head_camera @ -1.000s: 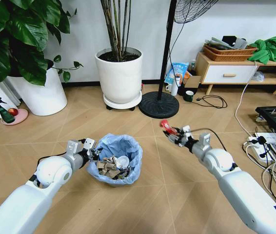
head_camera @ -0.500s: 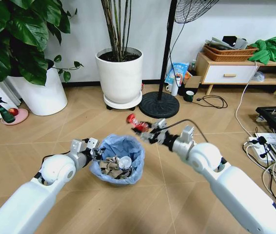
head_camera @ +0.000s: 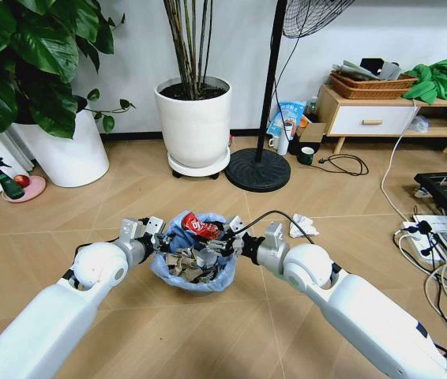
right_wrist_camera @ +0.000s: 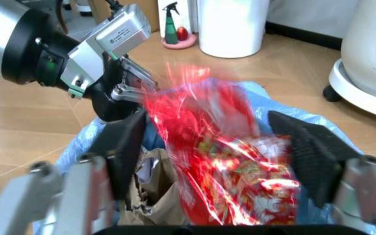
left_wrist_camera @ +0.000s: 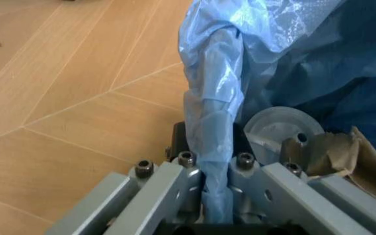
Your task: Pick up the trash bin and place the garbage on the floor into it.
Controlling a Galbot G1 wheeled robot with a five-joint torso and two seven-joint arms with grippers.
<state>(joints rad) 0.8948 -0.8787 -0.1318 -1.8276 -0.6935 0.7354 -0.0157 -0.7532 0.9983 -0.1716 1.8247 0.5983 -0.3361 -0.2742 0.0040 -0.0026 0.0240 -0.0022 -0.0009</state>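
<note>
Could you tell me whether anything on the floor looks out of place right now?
Yes: a crumpled white wad lies loose on the floor to the right of the bin. The left pincer grips the bin's rim, and the right pincer has a red packet between open fingers over the bin.

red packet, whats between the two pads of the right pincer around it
In the right wrist view, only the red packet lies between the right pincer's pads, above the trash bin that the left pincer holds by its rim.
</note>
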